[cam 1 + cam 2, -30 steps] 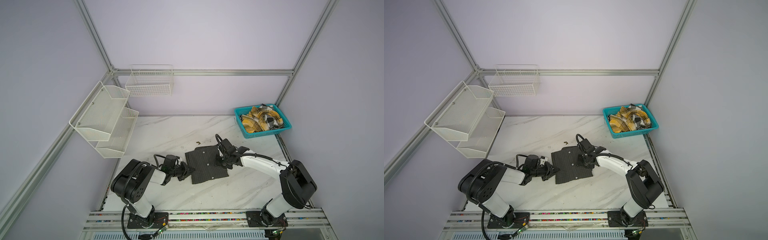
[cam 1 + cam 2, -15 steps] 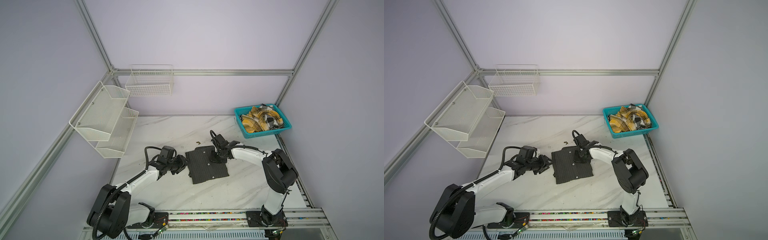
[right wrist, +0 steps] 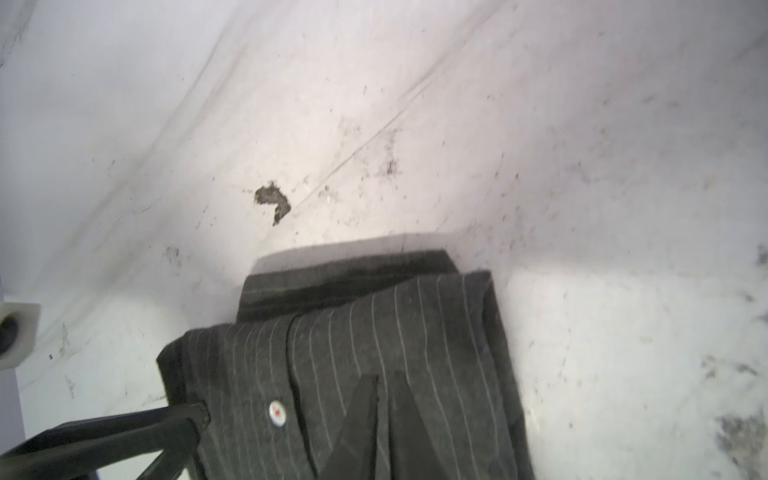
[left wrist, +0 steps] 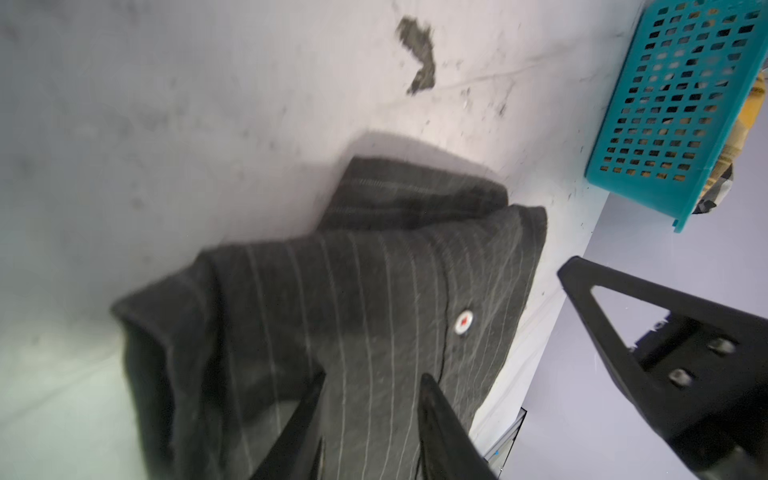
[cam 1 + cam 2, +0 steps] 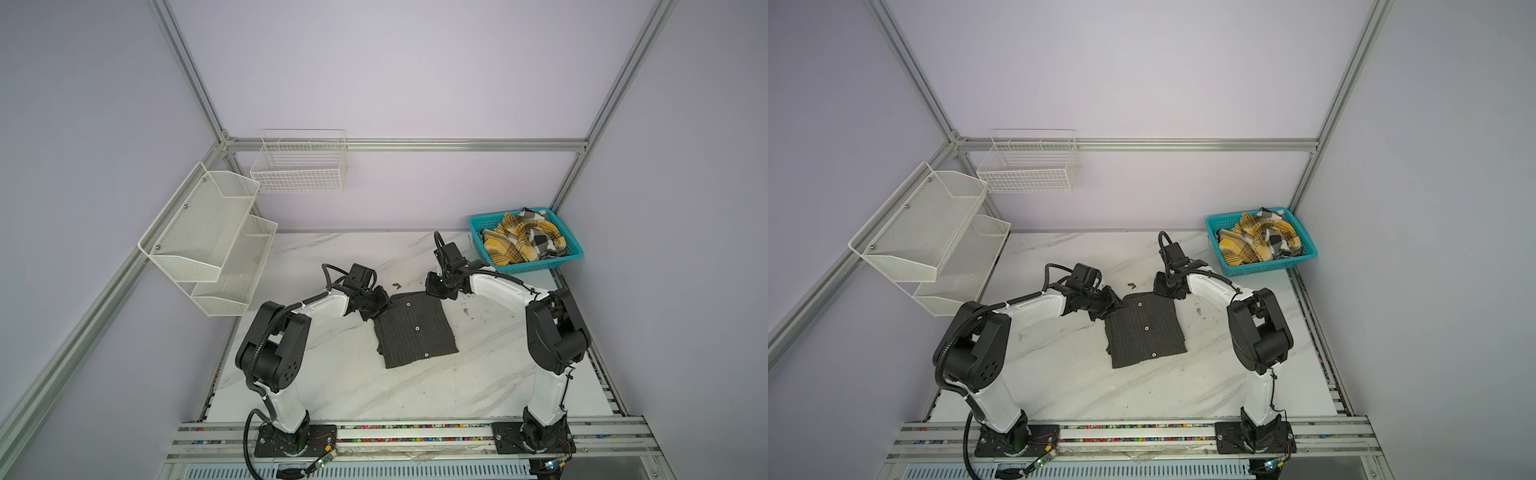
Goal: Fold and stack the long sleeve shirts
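Both top views: high overhead, angled down at whole white marble table (image 5: 332,374). Wrist views: close, sharing folded charcoal pinstriped cloth shirt (image 4: 374,291) (image 3: 374,353).

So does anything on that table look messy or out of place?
Yes. A small dark scrap lies on the white table just beyond the folded striped shirt, with grimy specks around it. The plaid shirt sits crumpled in the teal basket, not yet folded.

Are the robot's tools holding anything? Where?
Left tool is open, holding nothing. Right tool is shut at a far corner of the striped shirt; a pinch can't be told.
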You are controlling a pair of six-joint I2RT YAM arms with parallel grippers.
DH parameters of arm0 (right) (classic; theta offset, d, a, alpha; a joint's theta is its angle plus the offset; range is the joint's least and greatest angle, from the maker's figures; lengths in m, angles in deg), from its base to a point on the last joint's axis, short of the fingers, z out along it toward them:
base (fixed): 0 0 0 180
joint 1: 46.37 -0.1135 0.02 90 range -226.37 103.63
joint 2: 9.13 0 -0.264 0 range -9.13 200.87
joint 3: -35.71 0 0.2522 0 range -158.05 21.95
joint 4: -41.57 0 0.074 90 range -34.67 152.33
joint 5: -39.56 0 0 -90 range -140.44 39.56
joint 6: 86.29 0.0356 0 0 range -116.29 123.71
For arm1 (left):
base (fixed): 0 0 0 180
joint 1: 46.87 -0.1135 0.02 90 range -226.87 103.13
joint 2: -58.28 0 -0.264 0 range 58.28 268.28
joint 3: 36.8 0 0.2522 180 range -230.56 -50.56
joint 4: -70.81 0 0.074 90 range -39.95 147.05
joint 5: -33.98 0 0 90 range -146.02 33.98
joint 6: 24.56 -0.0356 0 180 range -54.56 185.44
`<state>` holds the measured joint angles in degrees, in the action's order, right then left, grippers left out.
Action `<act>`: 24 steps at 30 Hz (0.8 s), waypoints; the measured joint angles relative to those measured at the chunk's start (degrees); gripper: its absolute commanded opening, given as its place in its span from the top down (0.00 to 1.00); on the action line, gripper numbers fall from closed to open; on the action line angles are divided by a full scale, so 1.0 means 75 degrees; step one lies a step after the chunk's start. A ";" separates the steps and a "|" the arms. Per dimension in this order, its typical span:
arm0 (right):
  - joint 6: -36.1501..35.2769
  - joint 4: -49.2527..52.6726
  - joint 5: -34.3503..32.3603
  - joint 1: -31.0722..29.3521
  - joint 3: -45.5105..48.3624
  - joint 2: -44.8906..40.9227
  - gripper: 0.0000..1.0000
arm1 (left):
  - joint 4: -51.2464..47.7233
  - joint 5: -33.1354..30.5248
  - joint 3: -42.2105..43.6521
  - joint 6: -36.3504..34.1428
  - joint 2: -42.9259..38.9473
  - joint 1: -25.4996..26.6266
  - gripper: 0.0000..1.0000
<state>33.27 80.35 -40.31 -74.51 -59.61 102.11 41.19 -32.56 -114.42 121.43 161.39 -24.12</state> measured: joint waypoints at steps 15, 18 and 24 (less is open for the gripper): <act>-0.0099 -0.0510 0.0175 0.0230 0.1239 -0.0099 0.93 | -0.0012 0.0076 -0.0294 -0.0361 0.0880 -0.0396 0.71; -0.0079 -0.0332 0.0204 0.0213 0.1343 -0.0321 0.87 | -0.0067 0.0076 -0.0050 -0.0382 0.0583 -0.0379 0.63; -0.0283 0.0417 -0.0003 0.0178 0.0831 -0.1005 0.76 | -0.0685 0.0029 0.0131 -0.0455 -0.0991 -0.0373 0.47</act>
<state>31.15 83.47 -40.33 -73.18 -53.38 94.57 36.05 -32.34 -113.43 118.02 153.96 -26.92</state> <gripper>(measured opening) 0.217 0.513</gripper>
